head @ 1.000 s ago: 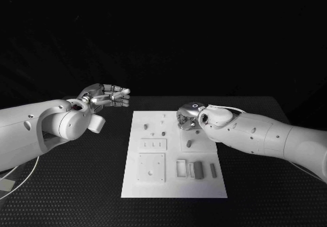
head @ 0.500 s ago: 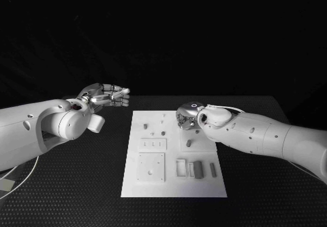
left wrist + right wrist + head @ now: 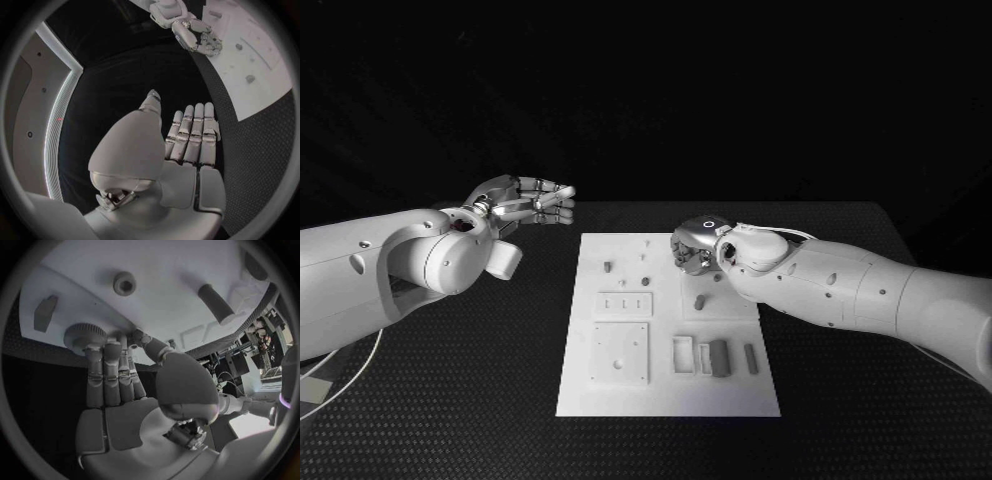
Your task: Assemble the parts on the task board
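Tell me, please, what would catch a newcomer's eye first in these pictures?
First the white task board in the middle of the black table, with small grey parts on it. Next the right hand, low over the board's far right corner; its wrist view shows the fingertips at a round knurled part. The left hand hovers off the board's far left side with its fingers straight, holding nothing.

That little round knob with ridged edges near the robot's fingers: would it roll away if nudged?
Probably not. The knob seems to lie flat on the board, so a push would likely slide it. Its ridged rim should give the right hand decent grip. It looks stiff and light.
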